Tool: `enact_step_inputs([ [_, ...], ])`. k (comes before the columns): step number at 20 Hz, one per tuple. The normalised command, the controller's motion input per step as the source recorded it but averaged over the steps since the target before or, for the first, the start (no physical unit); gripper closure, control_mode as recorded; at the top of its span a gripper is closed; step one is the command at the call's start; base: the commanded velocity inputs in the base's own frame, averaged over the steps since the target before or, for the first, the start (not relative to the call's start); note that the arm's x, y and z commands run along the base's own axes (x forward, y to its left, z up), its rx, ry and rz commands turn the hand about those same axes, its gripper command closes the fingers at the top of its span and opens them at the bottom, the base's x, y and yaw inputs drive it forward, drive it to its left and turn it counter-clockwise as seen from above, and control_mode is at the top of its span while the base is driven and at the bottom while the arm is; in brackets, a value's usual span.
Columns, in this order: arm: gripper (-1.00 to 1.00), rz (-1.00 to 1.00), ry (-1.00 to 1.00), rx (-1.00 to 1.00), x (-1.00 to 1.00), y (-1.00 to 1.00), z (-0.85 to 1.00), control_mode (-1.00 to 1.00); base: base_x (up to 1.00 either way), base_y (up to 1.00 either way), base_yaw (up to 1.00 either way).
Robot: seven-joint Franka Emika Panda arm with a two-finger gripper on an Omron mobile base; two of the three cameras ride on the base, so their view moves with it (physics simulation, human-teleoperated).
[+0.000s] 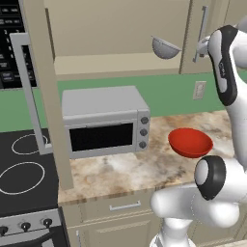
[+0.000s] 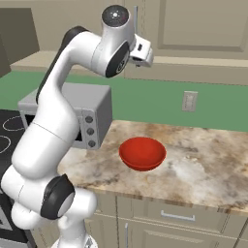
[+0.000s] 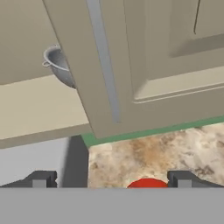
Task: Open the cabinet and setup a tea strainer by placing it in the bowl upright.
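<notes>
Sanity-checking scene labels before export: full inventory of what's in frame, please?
cabinet: 1, beige, upper wall unit, door swung open to the left, interior exposed
tea strainer: 1, grey metallic, on the cabinet's shelf, at the right end
bowl: 1, glossy red, on the counter below the cabinet, empty
neighbouring cabinet door: 1, beige, closed, silver vertical bar handle
toaster oven: 1, grey with dark window, on the counter left of the bowl
stove: 1, black top, far left
counter: 1, beige-brown marbled
wall outlet: 1, white, on the green backsplash
drawers: beige, below the counter
gripper: 1, dark fingertips spread apart, raised near the cabinets, holding nothing
</notes>
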Motion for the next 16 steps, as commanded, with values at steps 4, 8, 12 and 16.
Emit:
enact_step_inputs([
  [4, -1.00, 0.00, -0.07, -0.03, 0.48, 0.00, -0.05, -1.00, 0.00, 0.00, 0.00],
  [8, -1.00, 0.00, 0.00, -0.14, 0.55, -0.05, 0.00, -1.00, 0.00, 0.00, 0.00],
  [12, -1.00, 0.00, 0.00, -0.19, 0.54, -0.18, 0.00, -1.00, 0.00, 0.00, 0.00],
  [16, -1.00, 0.00, 0.00, -0.07, 0.33, -0.07, 0.00, -1.00, 0.00, 0.00, 0.00],
])
